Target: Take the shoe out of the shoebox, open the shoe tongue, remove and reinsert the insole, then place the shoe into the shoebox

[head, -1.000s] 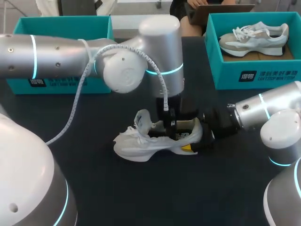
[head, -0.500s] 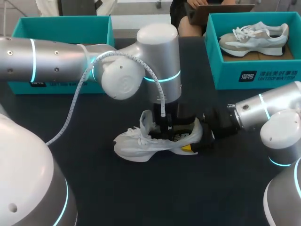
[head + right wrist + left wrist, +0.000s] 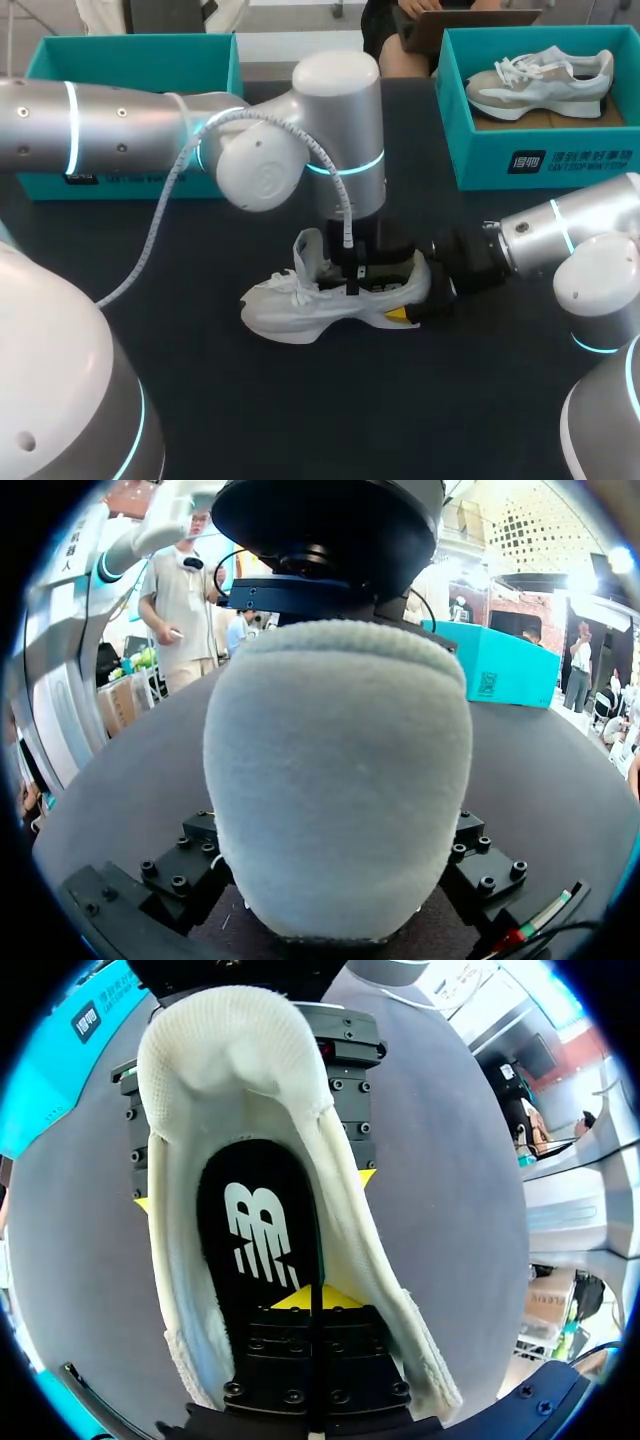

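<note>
A white shoe lies on its sole in the middle of the dark table, toe to the left, tongue pulled up. My left gripper points straight down into its opening. In the left wrist view the left gripper is shut, its yellow tips together on the black insole with the white logo; a pinch on the insole does not show. My right gripper comes in from the right and is shut on the shoe's heel, its fingers pressing both sides.
An open teal shoebox stands at the back left, partly behind my left arm. A second teal box at the back right holds another pale shoe. Dark tabletop lies bare in front of the shoe.
My left gripper has closed inside the shoe, after the arm shifted slightly left and lower. The shoe and the right gripper on its heel have stayed put.
</note>
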Controlling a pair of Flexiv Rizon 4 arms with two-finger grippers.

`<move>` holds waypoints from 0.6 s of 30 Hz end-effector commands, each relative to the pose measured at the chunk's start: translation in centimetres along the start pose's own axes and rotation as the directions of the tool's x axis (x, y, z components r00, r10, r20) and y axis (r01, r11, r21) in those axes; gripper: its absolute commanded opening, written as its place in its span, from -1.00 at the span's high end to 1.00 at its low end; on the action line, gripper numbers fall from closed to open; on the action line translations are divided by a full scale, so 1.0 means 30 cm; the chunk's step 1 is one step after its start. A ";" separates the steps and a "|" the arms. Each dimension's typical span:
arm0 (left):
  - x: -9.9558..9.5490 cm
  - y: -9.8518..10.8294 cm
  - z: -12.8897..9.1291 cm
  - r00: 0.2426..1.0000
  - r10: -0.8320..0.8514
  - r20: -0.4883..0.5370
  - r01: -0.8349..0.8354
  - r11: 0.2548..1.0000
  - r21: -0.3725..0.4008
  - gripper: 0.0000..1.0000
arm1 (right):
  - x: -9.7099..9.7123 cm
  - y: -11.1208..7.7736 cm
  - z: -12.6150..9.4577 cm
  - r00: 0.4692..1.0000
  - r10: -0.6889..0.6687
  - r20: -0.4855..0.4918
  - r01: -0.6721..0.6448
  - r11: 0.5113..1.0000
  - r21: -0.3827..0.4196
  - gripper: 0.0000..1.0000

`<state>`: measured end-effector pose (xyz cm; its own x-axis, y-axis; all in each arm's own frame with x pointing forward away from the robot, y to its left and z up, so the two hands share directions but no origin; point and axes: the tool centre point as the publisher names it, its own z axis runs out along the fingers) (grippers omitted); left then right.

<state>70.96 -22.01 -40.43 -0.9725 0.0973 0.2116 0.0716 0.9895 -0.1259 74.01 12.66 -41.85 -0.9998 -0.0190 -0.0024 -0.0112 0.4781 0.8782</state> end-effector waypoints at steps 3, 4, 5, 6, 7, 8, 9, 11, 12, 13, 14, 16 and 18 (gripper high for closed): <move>0.024 0.038 -0.034 1.000 -0.007 0.025 0.006 1.000 0.017 1.00 | -0.006 -0.015 0.015 1.000 0.002 0.001 -0.002 1.000 0.003 1.00; 0.023 0.040 -0.040 1.000 -0.008 0.026 0.007 1.000 0.018 1.00 | -0.006 -0.015 0.015 1.000 0.002 0.001 -0.002 1.000 0.003 1.00; 0.021 0.043 -0.046 1.000 -0.010 0.027 0.010 1.000 0.021 1.00 | -0.006 -0.015 0.015 1.000 0.002 0.001 -0.002 1.000 0.003 1.00; 0.019 0.045 -0.051 1.000 -0.012 0.028 0.011 1.000 0.024 1.00 | -0.006 -0.015 0.015 1.000 0.002 0.001 -0.002 1.000 0.003 1.00; 0.016 0.047 -0.056 0.999 -0.016 0.030 0.015 1.000 0.025 1.00 | -0.006 -0.015 0.015 1.000 0.002 0.001 -0.002 1.000 0.003 1.00; 0.013 0.050 -0.060 0.999 -0.019 0.030 0.018 0.999 0.026 1.00 | -0.006 -0.015 0.015 1.000 0.002 0.001 -0.002 1.000 0.003 1.00; 0.010 0.051 -0.064 0.999 -0.021 0.028 0.020 0.999 0.029 1.00 | -0.006 -0.015 0.015 1.000 0.002 0.001 -0.002 1.000 0.003 1.00; 0.006 0.055 -0.073 0.999 -0.026 0.026 0.025 0.999 0.031 1.00 | -0.006 -0.015 0.015 1.000 0.002 0.001 -0.002 1.000 0.003 1.00; 0.006 0.057 -0.080 0.999 -0.027 0.020 0.026 0.999 0.035 1.00 | -0.006 -0.015 0.015 1.000 0.002 0.001 -0.002 1.000 0.003 1.00; 0.008 0.059 -0.088 1.000 -0.028 0.010 0.028 0.999 0.041 1.00 | -0.006 -0.015 0.015 1.000 0.002 0.001 -0.002 1.000 0.003 1.00; 0.011 0.060 -0.098 1.000 -0.030 0.001 0.030 0.998 0.052 1.00 | -0.006 -0.015 0.015 1.000 0.002 0.001 -0.002 1.000 0.003 1.00; 0.017 0.063 -0.115 0.999 -0.033 -0.006 0.033 0.997 0.068 1.00 | -0.006 -0.015 0.015 1.000 0.002 0.001 -0.002 1.000 0.003 1.00; 0.024 0.066 -0.137 0.999 -0.042 0.000 0.042 0.995 0.088 1.00 | -0.006 -0.015 0.015 1.000 0.002 0.001 -0.002 1.000 0.003 1.00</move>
<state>71.51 -20.83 -37.44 -0.9725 0.0580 0.2255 0.0166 0.9833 -0.1813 74.03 12.66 -41.83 -0.9998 -0.0187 -0.0020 -0.0107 0.4780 0.8783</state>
